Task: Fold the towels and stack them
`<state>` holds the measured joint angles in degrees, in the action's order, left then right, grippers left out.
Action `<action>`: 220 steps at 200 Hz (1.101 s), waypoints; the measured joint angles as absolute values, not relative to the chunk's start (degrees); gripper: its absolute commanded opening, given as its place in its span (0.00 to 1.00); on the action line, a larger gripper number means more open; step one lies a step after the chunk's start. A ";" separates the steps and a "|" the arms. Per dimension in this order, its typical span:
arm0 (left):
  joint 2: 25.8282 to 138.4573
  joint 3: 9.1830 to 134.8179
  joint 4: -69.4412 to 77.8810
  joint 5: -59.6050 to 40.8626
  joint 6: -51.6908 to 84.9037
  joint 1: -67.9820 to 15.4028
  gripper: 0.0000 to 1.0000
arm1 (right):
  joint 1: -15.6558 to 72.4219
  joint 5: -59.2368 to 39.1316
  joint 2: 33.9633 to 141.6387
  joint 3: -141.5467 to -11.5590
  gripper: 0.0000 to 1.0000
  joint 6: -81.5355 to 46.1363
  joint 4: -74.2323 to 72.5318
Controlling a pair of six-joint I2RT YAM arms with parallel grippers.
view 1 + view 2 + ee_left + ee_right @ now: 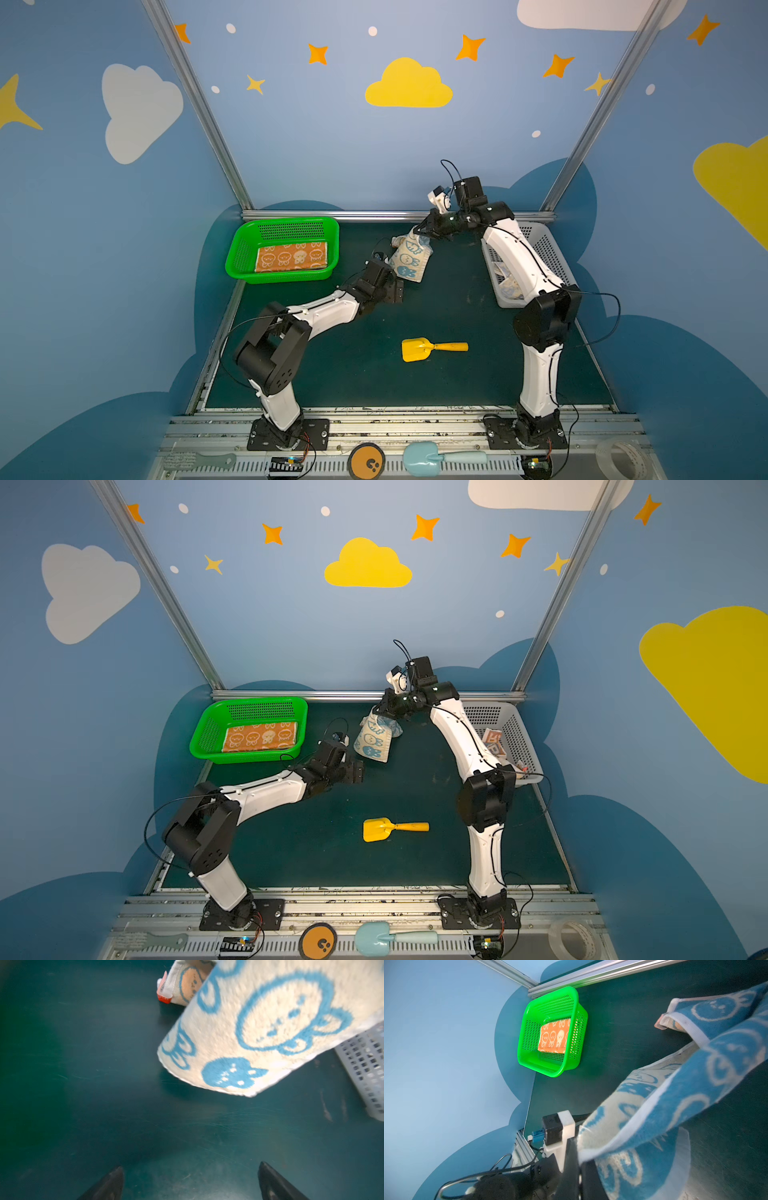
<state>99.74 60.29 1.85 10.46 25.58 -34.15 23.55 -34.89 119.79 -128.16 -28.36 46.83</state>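
A cream-blue towel (409, 259) (374, 739) with blue cartoon faces hangs bunched above the table's back middle. My right gripper (419, 232) (378, 710) (579, 1167) is shut on its top edge. The cloth drapes across the right wrist view (675, 1084). My left gripper (397, 291) (357, 771) (191, 1165) stands open and empty just below and left of the towel's lower edge (270, 1022), not touching it. An orange towel (291, 257) (259, 737) (554, 1035) lies folded flat in the green basket (286, 222) (249, 702) (550, 995). A block-letter towel (493, 742) lies in the white basket (548, 249) (515, 729) (365, 1064).
A yellow toy shovel (428, 348) (390, 828) lies on the dark green mat near the front middle. On the front rail sit a light blue shovel (436, 457), an orange disc (368, 461) and a tape roll (621, 459). Aluminium frame posts stand at the back corners.
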 measured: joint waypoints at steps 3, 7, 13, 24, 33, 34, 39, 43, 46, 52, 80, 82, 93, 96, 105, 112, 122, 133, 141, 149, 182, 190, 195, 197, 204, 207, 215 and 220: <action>99.74 60.18 2.24 10.26 25.96 -34.15 1.00 | 23.62 -34.89 120.11 -128.81 0.00 -28.56 46.94; 99.74 60.07 2.66 10.00 26.17 -34.15 1.00 | 23.64 -34.92 120.57 -129.67 0.00 -28.64 46.94; 99.74 59.99 3.14 9.76 26.46 -34.20 1.00 | 23.70 -34.94 121.12 -130.67 0.00 -28.95 46.96; 99.74 59.99 3.92 9.63 26.92 -34.22 1.00 | 23.97 -34.94 121.95 -132.20 0.00 -29.39 47.09; 99.74 59.99 4.19 9.98 27.33 -34.24 1.00 | 24.12 -34.94 122.37 -133.12 0.00 -29.63 47.09; 99.74 59.99 4.16 10.13 27.44 -34.24 1.00 | 24.14 -34.94 122.39 -133.21 0.00 -29.63 47.07; 99.74 59.99 4.05 10.59 27.66 -34.24 1.00 | 24.21 -34.92 122.45 -133.40 0.00 -29.69 46.98; 99.74 59.96 3.95 11.14 27.81 -34.24 1.00 | 24.29 -34.92 122.45 -133.56 0.00 -29.78 47.05; 99.74 59.96 3.90 11.44 27.92 -34.24 1.00 | 24.36 -34.94 122.45 -133.62 0.00 -29.78 47.07; 99.61 59.77 3.92 12.19 28.08 -34.22 1.00 | 24.53 -34.94 122.45 -133.75 0.00 -29.82 47.00; 96.42 57.06 3.11 15.62 28.45 -33.78 1.00 | 26.11 -34.98 122.52 -133.64 0.00 -30.92 46.89; 96.05 56.88 3.03 15.88 28.49 -33.71 1.00 | 26.30 -34.98 122.54 -133.64 0.00 -31.03 46.89; 94.13 55.72 2.90 17.06 28.71 -33.28 1.00 | 27.38 -35.00 122.56 -133.64 0.00 -31.31 46.74; 93.41 55.42 2.81 17.43 28.75 -33.06 1.00 | 27.77 -35.03 122.56 -133.64 0.00 -31.38 46.68; 91.66 54.48 2.83 18.11 28.95 -32.51 1.00 | 28.93 -35.05 122.67 -133.67 0.00 -31.57 46.46; 90.13 53.71 2.79 18.65 29.12 -32.03 1.00 | 29.87 -35.11 122.72 -133.67 0.00 -31.75 46.33; 88.07 52.82 2.57 19.46 29.30 -31.48 1.00 | 31.09 -35.29 122.87 -133.69 0.00 -31.99 46.17; 85.71 51.72 2.66 20.51 29.54 -30.92 1.00 | 32.18 -35.51 122.89 -133.49 0.00 -32.16 45.89; 84.01 50.78 2.72 21.17 29.67 -30.57 1.00 | 32.73 -35.64 122.83 -132.70 0.00 -32.18 45.19; 82.30 49.80 2.70 21.65 29.80 -30.20 1.00 | 32.82 -35.88 122.43 -131.00 0.00 -32.27 44.07; 80.31 48.53 2.66 22.72 29.82 -29.36 1.00 | 28.88 -36.07 121.82 -119.20 0.00 -33.71 40.38; 80.68 48.53 2.66 22.74 29.82 -29.30 1.00 | 27.16 -36.05 122.04 -115.96 0.00 -34.11 40.07; 80.97 48.53 2.68 22.70 29.82 -29.30 1.00 | 26.17 -36.03 122.34 -114.41 0.00 -34.24 40.18; 81.12 48.53 2.68 22.68 29.82 -29.30 1.00 | 25.69 -36.03 122.52 -113.86 0.00 -34.37 40.21; 81.67 48.53 2.68 22.59 29.85 -29.30 1.00 | 24.49 -36.03 123.33 -112.53 0.00 -34.50 40.64; 81.91 48.53 2.66 22.52 29.85 -29.30 1.00 | 23.90 -35.99 123.79 -112.12 0.00 -34.50 40.93; 82.67 48.53 2.68 22.28 29.85 -29.30 1.00 | 22.46 -35.77 125.03 -111.48 0.00 -34.35 41.54; 83.22 48.53 2.66 22.11 29.85 -29.30 1.00 | 21.74 -35.57 125.75 -111.18 0.00 -34.26 41.91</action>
